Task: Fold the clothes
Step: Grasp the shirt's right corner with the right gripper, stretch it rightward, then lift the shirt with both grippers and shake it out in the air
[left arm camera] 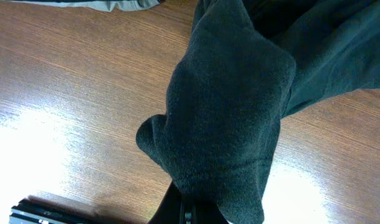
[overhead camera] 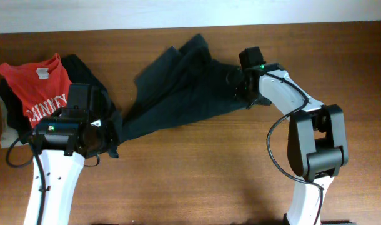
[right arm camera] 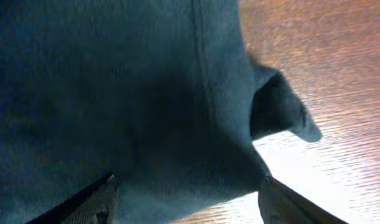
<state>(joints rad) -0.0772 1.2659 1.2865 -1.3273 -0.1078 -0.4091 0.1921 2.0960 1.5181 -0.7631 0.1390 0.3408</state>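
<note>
The dark teal-black T-shirt (overhead camera: 178, 94) lies spread and rumpled across the middle of the wooden table, and its white letters do not show. My left gripper (overhead camera: 114, 134) is at the shirt's lower left corner. In the left wrist view, this gripper (left arm camera: 189, 211) is shut on a bunched fold of the shirt (left arm camera: 227, 112). My right gripper (overhead camera: 239, 87) is at the shirt's right edge. In the right wrist view its fingers (right arm camera: 187, 180) are spread wide, with the shirt fabric (right arm camera: 115, 93) lying between them.
A red T-shirt with white print (overhead camera: 44, 87) lies on a pile of black (overhead camera: 84, 69) and beige (overhead camera: 3, 109) garments at the left, close behind my left arm. The table's far edge (overhead camera: 190, 28) runs along the top. Bare wood lies in front of the shirt.
</note>
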